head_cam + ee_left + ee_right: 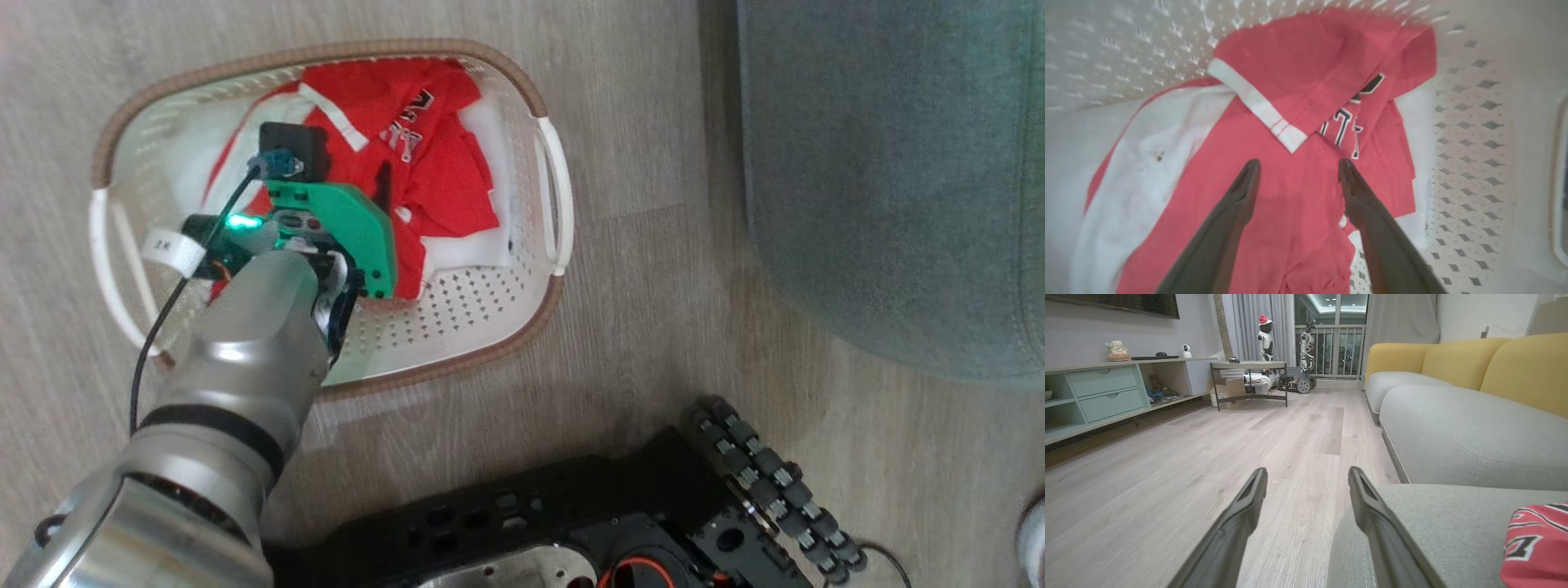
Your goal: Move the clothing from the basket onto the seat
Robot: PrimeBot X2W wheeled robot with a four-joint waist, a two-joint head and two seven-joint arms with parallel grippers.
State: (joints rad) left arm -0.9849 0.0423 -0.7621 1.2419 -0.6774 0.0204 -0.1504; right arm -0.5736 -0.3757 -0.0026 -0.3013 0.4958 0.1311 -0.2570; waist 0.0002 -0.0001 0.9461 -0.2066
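Down inside the basket (pixel 540 98), your left claw (pixel 1298 167) is spread as wide as it goes. Both dark fingers (pixel 1237 204) point at the clothing (pixel 1290 212), and nothing is pinched between them. From the wrist view you cannot tell whether the tips press the fabric or sit just above it.

That clothing is a crumpled red jersey. A white-trimmed hem (pixel 1257 106) is folded across it just beyond the fingertips. Black-and-white lettering (pixel 1345 126) shows on a fold to the right, and a broad white panel runs along the left. In the head view the clothing fills the far and middle part of the basket, while the near right of the perforated bottom is bare.

Your right claw (pixel 1307 473) is just as wide open and holds nothing. It hangs low over the wood floor (pixel 1167 465), with its right finger in front of the seat (pixel 1453 522). Another red piece (pixel 1537 543) with the same lettering lies on that seat at the near right.

From the head, you see the seat to the right of the basket, with a strip of floor between them.
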